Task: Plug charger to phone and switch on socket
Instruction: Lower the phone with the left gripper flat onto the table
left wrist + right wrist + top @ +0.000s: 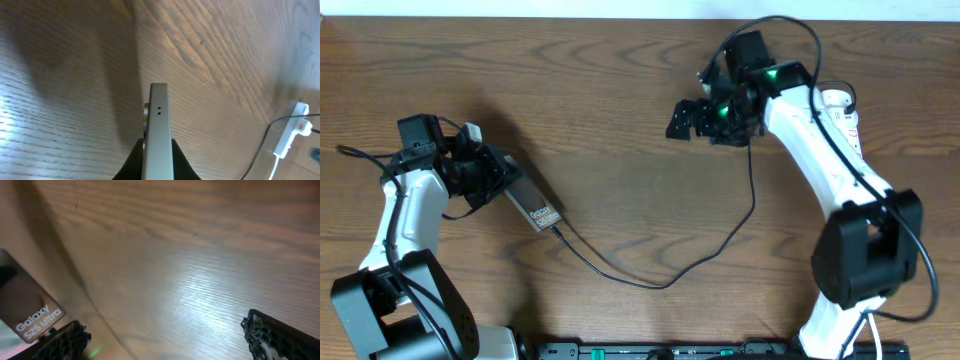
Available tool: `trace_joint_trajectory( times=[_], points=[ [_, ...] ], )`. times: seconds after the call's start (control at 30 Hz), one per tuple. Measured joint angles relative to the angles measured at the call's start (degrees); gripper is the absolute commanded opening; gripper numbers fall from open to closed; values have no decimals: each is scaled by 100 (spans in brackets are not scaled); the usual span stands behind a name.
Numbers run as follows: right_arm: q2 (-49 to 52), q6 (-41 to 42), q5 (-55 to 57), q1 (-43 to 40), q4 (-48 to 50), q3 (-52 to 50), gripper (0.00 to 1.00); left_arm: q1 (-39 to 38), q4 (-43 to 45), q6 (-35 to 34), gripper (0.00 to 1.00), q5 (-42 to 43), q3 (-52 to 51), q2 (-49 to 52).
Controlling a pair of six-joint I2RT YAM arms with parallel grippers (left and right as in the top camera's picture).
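One grip only: left gripper point(505, 182) clamped on the phone point(538, 210), far left; right gripper point(685, 120) gapes empty. Phone looks stiff, glossy, likely slippery; limp charger point(660, 283) best pinched near its plug.

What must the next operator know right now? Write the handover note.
The left claw is shut on the phone, gripping one end; the lettered end is free.
The right claw is open and empty over bare table.
The charger trails across the table, and its plug end meets the phone's free end.
The socket lies on the right side, touched by neither claw.
Done: the charger looks plugged in, though its seating cannot be confirmed.
Left: switch on the socket.
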Motion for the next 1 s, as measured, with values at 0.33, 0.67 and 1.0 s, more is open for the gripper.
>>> trace_joint_trajectory(
  times=[0.33,0.67,1.0],
  points=[
    [-686,68,382,0,-212,13,99,0,173,13,7,9,-396,522],
    [-1019,66,448,0,-404,13,99,0,610,42,7,448,-413,890],
    [-1016,66,595,0,-474,13,99,0,468,42,7,468,-413,1086]
  ],
)
